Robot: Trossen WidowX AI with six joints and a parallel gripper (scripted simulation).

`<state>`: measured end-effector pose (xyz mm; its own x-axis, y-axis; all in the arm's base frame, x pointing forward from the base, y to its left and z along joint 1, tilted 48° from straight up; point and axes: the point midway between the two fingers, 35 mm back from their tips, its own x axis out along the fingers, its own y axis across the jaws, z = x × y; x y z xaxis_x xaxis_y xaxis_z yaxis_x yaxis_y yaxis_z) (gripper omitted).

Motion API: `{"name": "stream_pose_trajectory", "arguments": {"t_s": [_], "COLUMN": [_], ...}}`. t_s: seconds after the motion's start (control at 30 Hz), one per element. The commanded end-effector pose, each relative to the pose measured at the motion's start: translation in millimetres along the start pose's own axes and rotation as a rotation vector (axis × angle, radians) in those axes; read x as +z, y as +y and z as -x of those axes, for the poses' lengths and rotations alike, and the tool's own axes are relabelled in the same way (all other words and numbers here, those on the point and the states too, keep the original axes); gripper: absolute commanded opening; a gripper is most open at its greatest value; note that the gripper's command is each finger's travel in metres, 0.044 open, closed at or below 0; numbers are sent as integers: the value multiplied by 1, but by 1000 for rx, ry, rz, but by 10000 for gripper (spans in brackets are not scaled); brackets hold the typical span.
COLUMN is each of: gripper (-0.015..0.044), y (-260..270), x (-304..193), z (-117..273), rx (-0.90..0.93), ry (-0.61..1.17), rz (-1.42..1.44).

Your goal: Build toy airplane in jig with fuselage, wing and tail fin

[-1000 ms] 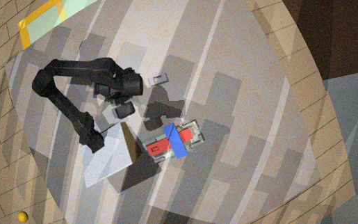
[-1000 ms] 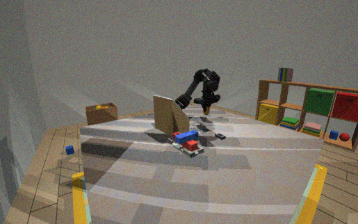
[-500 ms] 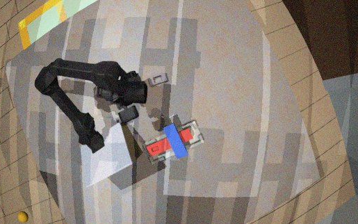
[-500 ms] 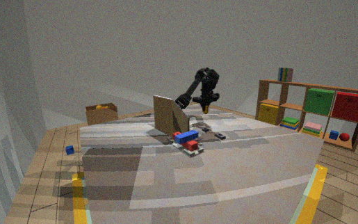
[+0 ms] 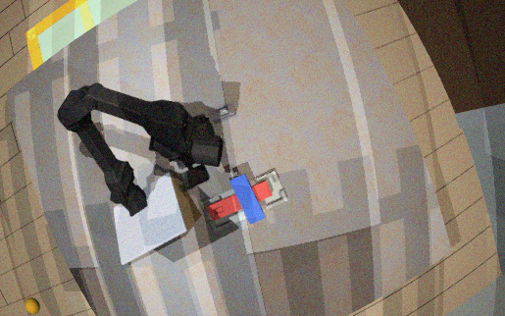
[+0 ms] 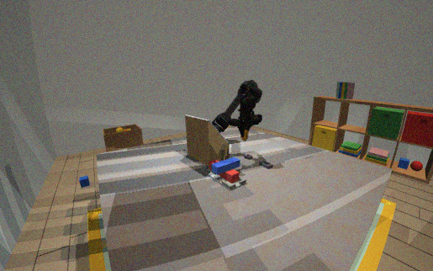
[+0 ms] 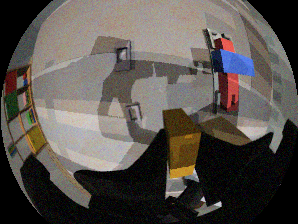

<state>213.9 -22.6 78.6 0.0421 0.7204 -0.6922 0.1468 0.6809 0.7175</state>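
Note:
The red fuselage [image 5: 223, 207] [image 6: 230, 175] [image 7: 229, 91] lies in the grey jig cradle [image 5: 278, 184]. The blue wing [image 5: 247, 197] [image 6: 225, 165] [image 7: 234, 63] sits across its top. My gripper [image 6: 245, 133] [image 7: 174, 131] [image 5: 197, 175] is shut on the yellow tail fin [image 7: 181, 135], which shows best in the wrist view. The gripper hangs in the air behind and to the side of the jig, apart from the fuselage. The tail end of the fuselage points toward the arm.
An upright tan board [image 6: 201, 141] [image 5: 150, 222] stands beside the jig, close to the arm. Small grey holders [image 5: 224, 112] [image 7: 123, 52] [image 7: 135, 111] lie on the table. A shelf [image 6: 379, 135] with coloured boxes stands at the right, a brown box [image 6: 123, 136] at the back left.

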Motion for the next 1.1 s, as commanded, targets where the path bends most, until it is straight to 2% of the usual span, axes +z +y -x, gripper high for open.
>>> {"name": "stream_pose_trajectory", "arguments": {"t_s": [0.0,1.07], "gripper": [0,0], "y": [-14,-117], "x": [4,8], "z": [0,-23], "rx": [-9,-7], "ry": [-3,-3], "rz": [5,8]}}
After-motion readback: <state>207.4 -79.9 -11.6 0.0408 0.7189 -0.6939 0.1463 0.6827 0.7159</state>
